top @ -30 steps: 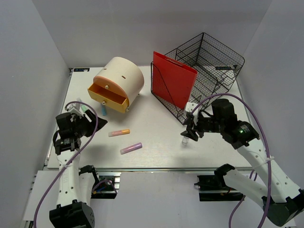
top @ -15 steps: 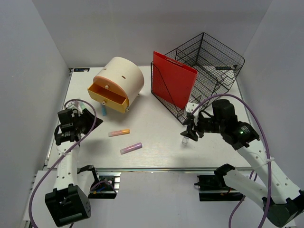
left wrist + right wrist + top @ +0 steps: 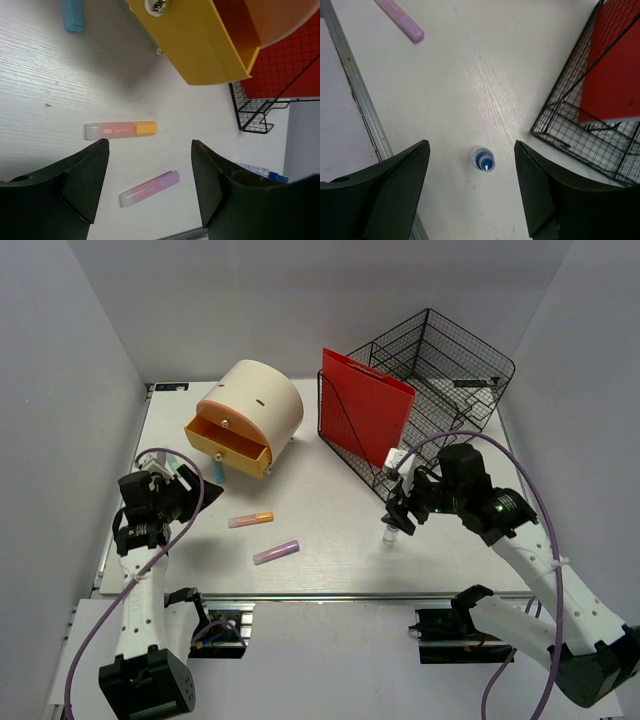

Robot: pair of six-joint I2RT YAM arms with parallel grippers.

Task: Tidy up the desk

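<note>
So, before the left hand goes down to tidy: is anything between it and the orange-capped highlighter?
Nothing visible. Only bare desk shows between the open left hand and the orange-capped highlighter. The purple highlighter lies apart, nearer the rail.

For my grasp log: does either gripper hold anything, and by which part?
Nothing is held. Both the left gripper and the right gripper are open; the blue-tipped pen stands upright and untouched below the right one.
</note>
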